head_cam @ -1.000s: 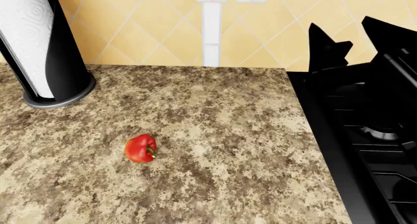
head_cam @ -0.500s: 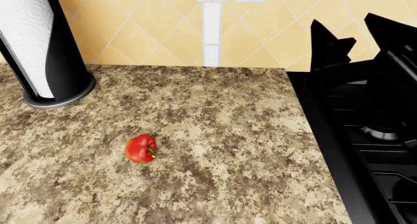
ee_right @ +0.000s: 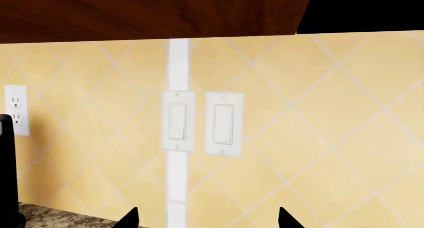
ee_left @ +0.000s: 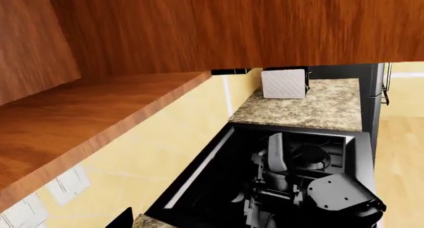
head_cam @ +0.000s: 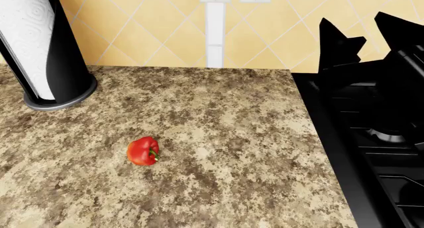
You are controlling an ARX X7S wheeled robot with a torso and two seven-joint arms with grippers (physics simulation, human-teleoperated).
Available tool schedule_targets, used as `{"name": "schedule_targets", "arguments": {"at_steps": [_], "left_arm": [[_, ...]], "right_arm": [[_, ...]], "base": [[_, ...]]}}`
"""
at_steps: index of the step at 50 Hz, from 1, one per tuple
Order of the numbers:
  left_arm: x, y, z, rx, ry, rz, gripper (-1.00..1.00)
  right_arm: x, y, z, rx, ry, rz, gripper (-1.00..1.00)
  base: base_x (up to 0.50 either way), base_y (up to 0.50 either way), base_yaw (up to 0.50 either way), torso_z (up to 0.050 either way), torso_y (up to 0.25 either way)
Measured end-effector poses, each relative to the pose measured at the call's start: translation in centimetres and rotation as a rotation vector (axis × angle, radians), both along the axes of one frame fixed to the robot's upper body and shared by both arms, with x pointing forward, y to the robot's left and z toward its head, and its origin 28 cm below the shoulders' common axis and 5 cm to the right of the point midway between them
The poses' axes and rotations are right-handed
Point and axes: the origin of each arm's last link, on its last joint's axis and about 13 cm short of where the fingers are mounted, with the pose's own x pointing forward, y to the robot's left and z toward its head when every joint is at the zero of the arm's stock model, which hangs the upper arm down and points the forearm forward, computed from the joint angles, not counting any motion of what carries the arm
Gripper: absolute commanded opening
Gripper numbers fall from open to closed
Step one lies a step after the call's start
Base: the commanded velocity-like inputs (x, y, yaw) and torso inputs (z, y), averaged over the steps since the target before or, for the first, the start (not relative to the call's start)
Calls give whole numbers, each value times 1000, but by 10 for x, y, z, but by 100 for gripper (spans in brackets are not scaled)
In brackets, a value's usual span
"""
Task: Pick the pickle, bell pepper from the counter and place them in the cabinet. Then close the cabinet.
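The red bell pepper [head_cam: 143,151] lies on the granite counter [head_cam: 232,138], left of the middle. The pickle is not in view. My right gripper [head_cam: 368,37] hangs open and empty above the stove's back edge, far right of the pepper; in the right wrist view [ee_right: 208,220] its two tips stand wide apart facing the tiled wall. My left gripper [ee_left: 205,223] is raised beside the wooden cabinet [ee_left: 79,118]. Only one fingertip [ee_left: 122,219] shows, set far out to the side, with nothing between the jaws.
A paper-towel roll in a black holder [head_cam: 39,49] stands at the counter's back left. The black gas stove [head_cam: 378,138] borders the counter on the right. Light switches [ee_right: 202,121] and an outlet [ee_right: 16,111] are on the backsplash. A white box [ee_left: 283,83] sits on the far counter.
My right gripper has drifted slightly to the right in the head view. The pepper has not moved.
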Motion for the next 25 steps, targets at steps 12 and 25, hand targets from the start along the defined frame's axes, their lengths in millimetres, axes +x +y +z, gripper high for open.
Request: {"name": "schedule_targets", "arguments": {"at_steps": [12,25], "left_arm": [[8,-2,-27,130,76,-25,100],[27,-2,-60,224,171,30,100]], "right_arm": [[0,0,0,2,0,0,100],[0,0,0,3,0,0,100]], "base": [[0,0,0,0,0],[0,0,0,0,0]]}}
